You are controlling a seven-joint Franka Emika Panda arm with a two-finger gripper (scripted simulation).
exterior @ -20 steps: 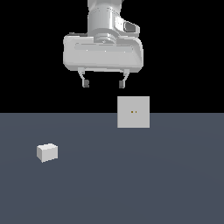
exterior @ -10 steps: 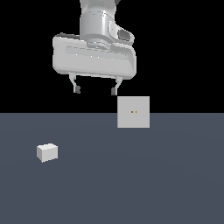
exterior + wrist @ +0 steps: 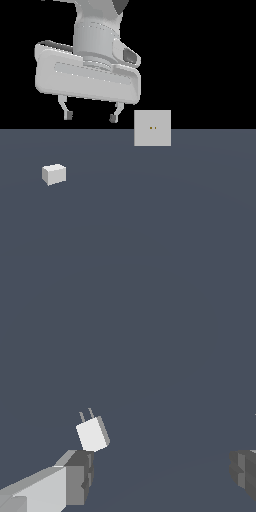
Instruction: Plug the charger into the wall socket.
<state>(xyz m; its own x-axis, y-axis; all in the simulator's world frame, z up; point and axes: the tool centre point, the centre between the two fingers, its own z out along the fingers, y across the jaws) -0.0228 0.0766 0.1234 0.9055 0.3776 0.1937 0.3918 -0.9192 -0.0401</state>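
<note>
The charger [image 3: 53, 174] is a small white block lying on the dark grey floor at the exterior view's left. In the wrist view the charger [image 3: 92, 433] shows two thin prongs at one end. The wall socket [image 3: 152, 128] is an upright light-grey square plate with two tiny holes, standing toward the exterior view's right. My gripper [image 3: 90, 116] hangs open well above the floor, higher than the charger and to the socket's left, holding nothing. Both fingertips [image 3: 80, 476] frame the wrist view, and the charger lies close to one of them in that picture.
A flat dark grey floor [image 3: 150, 210] spreads around both objects. Black background fills the space behind the socket and the arm.
The gripper has shifted toward the exterior view's left and come nearer the camera, looming larger. Its fingers stay open. Charger and socket have not moved.
</note>
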